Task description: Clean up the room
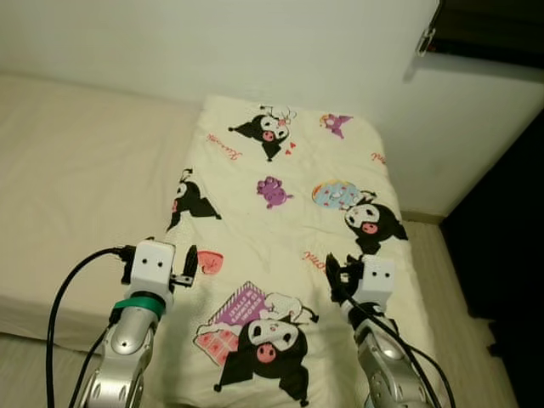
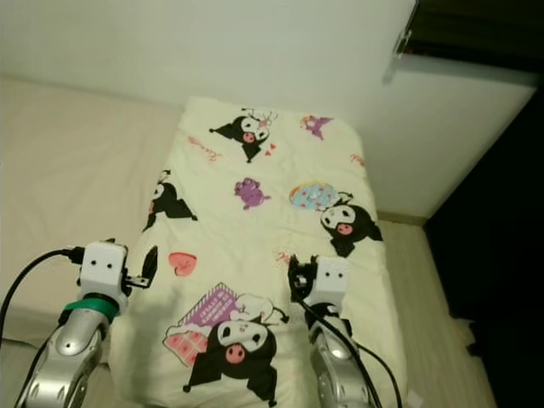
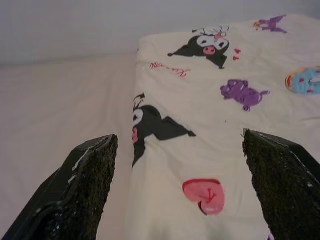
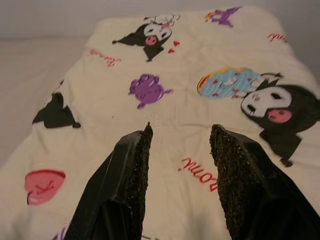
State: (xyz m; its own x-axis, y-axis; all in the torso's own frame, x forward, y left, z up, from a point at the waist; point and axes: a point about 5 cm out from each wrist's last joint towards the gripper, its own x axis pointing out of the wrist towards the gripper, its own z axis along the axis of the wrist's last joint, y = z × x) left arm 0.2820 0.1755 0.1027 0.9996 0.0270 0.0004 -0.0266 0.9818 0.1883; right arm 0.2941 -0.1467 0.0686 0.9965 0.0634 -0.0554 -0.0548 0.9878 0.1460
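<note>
Blanket [image 1: 289, 212] w/ red script, unreadable; both grippers [image 3: 180, 190] [image 4: 180, 165] open above.

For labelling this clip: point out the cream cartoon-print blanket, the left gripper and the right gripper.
cream cartoon-print blanket [image 1: 280, 229], left eye view, plain middle area.
left gripper [image 3: 180, 185], left wrist view, between open fingers.
right gripper [image 4: 181, 135], right wrist view, between fingertips.

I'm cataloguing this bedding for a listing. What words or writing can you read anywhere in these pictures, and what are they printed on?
Red cursive script near the donut print, on the blanket: seen upside down, too unclear to read.
Red script beside the upper black character: too blurred to read.
Red script at the blanket's right edge: cut off, unreadable.
Purple card print near the robot: lettering too small.
</note>
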